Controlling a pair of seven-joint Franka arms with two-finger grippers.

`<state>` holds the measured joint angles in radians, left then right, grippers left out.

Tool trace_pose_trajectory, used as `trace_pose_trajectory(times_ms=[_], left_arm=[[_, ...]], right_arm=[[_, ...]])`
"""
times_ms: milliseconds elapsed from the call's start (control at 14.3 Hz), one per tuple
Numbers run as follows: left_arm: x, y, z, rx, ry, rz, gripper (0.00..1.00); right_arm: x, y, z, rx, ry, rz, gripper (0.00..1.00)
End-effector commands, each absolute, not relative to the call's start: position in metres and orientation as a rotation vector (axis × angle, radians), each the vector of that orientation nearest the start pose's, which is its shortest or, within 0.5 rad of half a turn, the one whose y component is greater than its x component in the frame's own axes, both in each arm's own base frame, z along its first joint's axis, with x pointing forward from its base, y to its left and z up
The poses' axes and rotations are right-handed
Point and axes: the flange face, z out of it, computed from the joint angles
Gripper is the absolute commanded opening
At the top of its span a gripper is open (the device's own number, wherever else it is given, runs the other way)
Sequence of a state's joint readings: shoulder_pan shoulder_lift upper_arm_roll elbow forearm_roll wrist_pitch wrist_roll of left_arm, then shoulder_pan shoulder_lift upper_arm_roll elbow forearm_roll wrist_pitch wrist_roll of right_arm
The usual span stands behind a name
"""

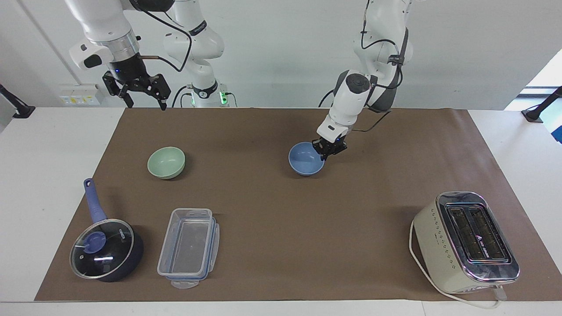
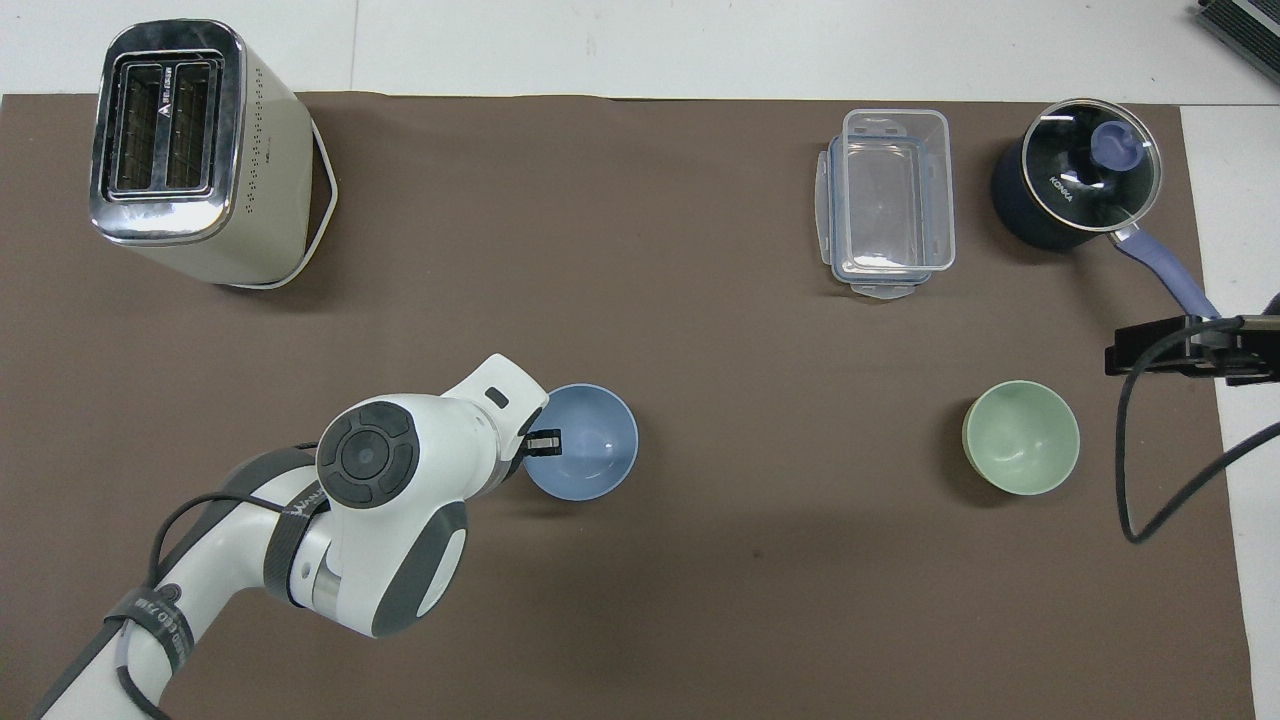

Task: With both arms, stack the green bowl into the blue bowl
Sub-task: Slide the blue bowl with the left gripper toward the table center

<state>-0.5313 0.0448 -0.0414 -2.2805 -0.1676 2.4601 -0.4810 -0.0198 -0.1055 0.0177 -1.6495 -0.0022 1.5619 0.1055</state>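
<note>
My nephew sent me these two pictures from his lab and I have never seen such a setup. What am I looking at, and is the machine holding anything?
These are two white robot arms at a table, each ending in a two-finger gripper. One picture looks at the robots from across the table; the other looks down from above their own end, so the sides appear swapped.

On the brown mat lie a green bowl, a blue bowl, a lidded saucepan, a clear plastic box and a toaster.

The left gripper is shut on the blue bowl's rim, near the mat's middle. The right gripper hangs open in the air on the saucepan's side of the mat, holding nothing; that arm waits. The green bowl sits alone, untouched.
</note>
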Motion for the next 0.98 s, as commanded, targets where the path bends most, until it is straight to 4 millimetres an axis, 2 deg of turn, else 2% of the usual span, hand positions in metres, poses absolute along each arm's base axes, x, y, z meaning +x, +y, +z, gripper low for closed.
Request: trace_pose_trajectory(times_ms=[0,350,490,560,630,770,840,910], left_arm=[[0.4448,-0.2929,0.3412,-3.3,-0.105,-0.141,0.0],[0.4432,-0.2922,0.3393,-3.293,-0.115,-0.113,0.0],[0.4428,-0.2923,0.3392,-3.288,-0.134,-0.095,0.15],[0.4424,-0.2897,0.3376,-3.279,-0.119,-0.066,0.17],[0.4421,-0.2873,0.3375,-3.268,-0.108,-0.032,0.33],[0.4444,-0.2881,0.3406,-3.267,-0.101,-0.027,0.51],[0.4469,-0.2898,0.3433,-3.269,-0.101,-0.034,0.58],[0.4492,-0.2896,0.3464,-3.27,-0.107,-0.033,0.58]], right_arm=[[0.5205,-0.0035,0.6462,-3.142,0.142,-0.017,1.0],[0.521,-0.0036,0.6454,-3.142,0.145,-0.015,1.0],[0.521,-0.0036,0.6454,-3.142,0.145,-0.015,1.0],[0.521,-0.0027,0.6454,-3.142,0.143,-0.015,1.0],[0.5205,-0.0035,0.6462,-3.142,0.142,-0.017,1.0],[0.521,-0.0027,0.6454,-3.142,0.143,-0.015,1.0],[0.5205,-0.0027,0.6462,-3.142,0.143,-0.017,1.0],[0.5205,-0.0035,0.6462,-3.142,0.142,-0.017,1.0]])
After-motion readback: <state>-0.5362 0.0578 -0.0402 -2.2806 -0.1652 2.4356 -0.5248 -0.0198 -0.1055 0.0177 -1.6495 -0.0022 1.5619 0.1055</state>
